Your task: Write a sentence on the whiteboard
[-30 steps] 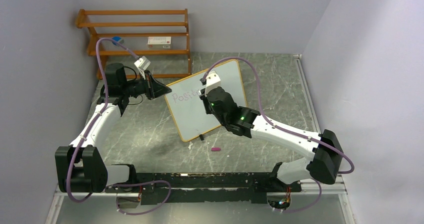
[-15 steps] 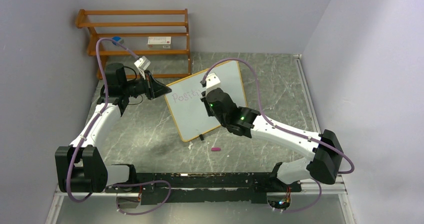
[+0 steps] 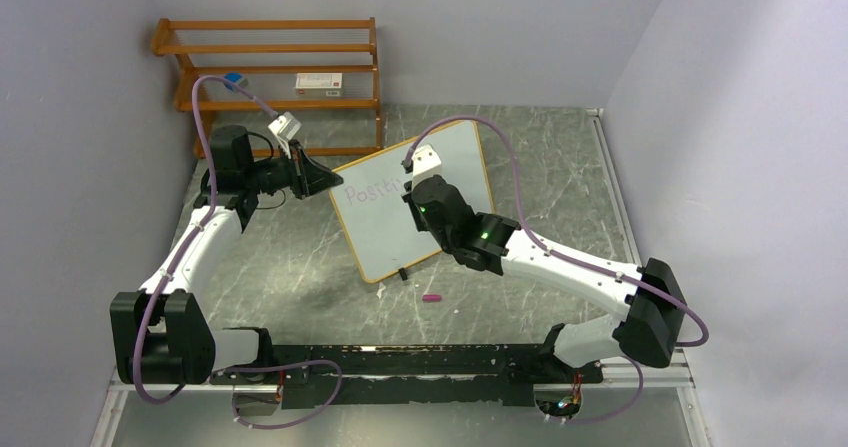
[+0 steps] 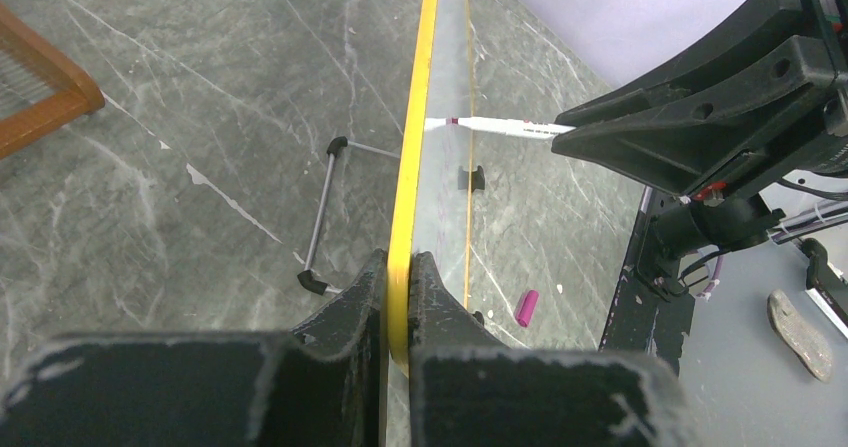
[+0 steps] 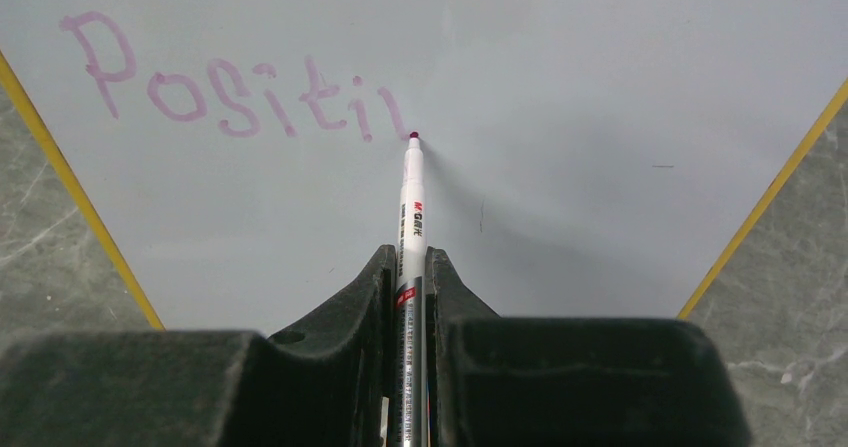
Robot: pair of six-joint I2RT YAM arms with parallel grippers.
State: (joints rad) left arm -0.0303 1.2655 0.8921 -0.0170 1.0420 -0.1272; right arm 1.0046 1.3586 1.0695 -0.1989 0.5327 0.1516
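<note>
The whiteboard (image 3: pixel 390 237) stands tilted near the middle of the grey marbled surface (image 3: pixel 300 267), in front of a wooden shelf (image 3: pixel 270 67). The left jaws are pinched tight on the thin yellow frame at the board's left edge, one jaw on each face; the left wrist view shows the board edge-on between them. The right jaws are closed on the barrel of a white marker (image 5: pixel 411 207), which sticks out ahead of them toward the board's face. Its purple tip meets the board at the end of the sentence (image 5: pixel 240 97), which reads "Positi" followed by a short slanted stroke. A pink cap (image 3: pixel 431 297) lies on the surface just below the board's lower edge, apart from both arms.
</note>
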